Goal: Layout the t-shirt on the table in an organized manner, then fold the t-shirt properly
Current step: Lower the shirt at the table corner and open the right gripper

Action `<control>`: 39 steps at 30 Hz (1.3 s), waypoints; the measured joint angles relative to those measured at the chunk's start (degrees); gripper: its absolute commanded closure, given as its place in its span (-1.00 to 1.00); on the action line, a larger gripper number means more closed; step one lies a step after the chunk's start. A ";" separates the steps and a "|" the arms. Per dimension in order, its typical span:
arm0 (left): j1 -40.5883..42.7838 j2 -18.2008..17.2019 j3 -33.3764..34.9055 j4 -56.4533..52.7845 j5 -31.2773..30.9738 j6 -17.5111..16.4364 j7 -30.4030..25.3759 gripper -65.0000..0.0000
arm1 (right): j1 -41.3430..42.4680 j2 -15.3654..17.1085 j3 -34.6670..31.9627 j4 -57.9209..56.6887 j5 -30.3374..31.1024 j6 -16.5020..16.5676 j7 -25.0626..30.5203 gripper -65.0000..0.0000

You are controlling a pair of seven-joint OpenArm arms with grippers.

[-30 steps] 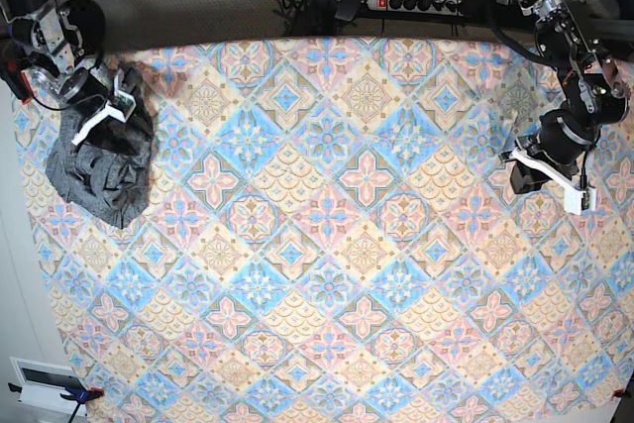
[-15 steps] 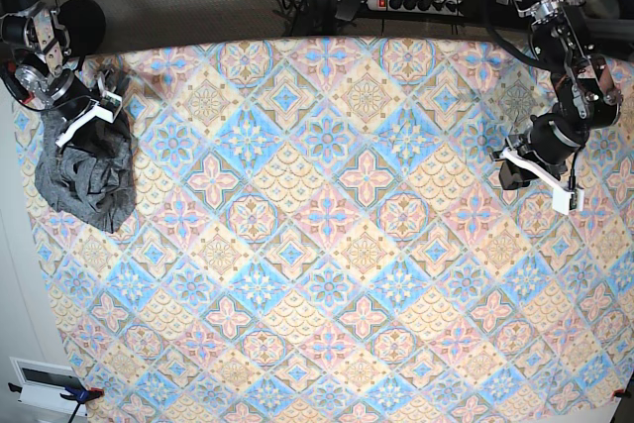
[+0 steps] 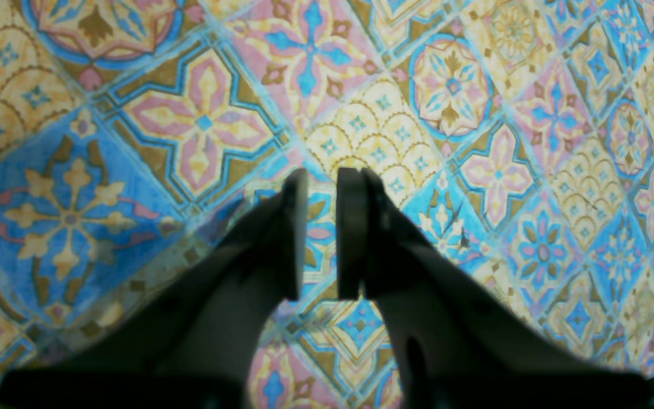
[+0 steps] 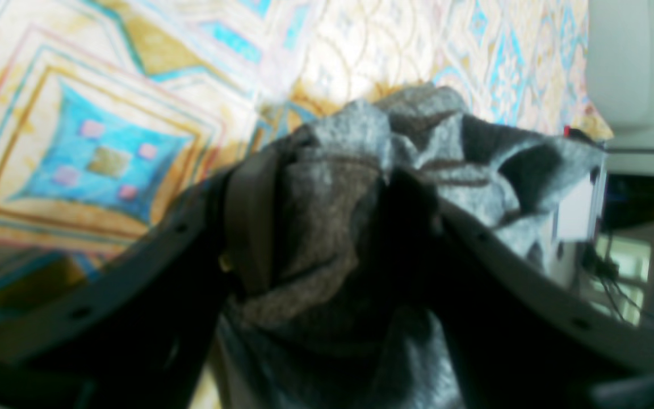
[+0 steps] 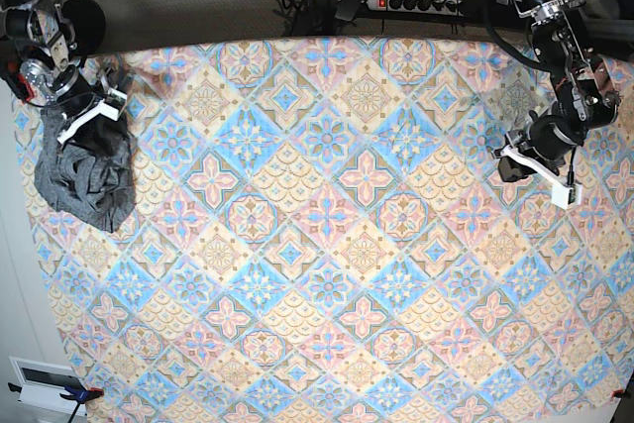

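The t-shirt (image 5: 84, 170) sits bunched at the table's (image 5: 337, 274) far left edge, cloth gathered between the wide-set jaws of the right gripper (image 4: 327, 227), which we read as grasping it. The left gripper (image 3: 321, 233) hangs empty, jaws slightly parted. We judge layout just starting; next we drag it further toward the far left edge. Since a second ago, the bundle has shifted further toward the edge.

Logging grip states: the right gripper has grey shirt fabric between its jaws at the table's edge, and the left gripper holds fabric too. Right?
Not quite. The left gripper holds nothing: the left wrist view shows only patterned table between its jaws. The right gripper does have the t-shirt between its jaws.
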 measured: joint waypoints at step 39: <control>-1.20 1.49 1.97 -1.62 0.48 0.11 0.02 0.72 | -12.04 -8.11 25.94 33.00 9.77 13.68 -47.01 0.03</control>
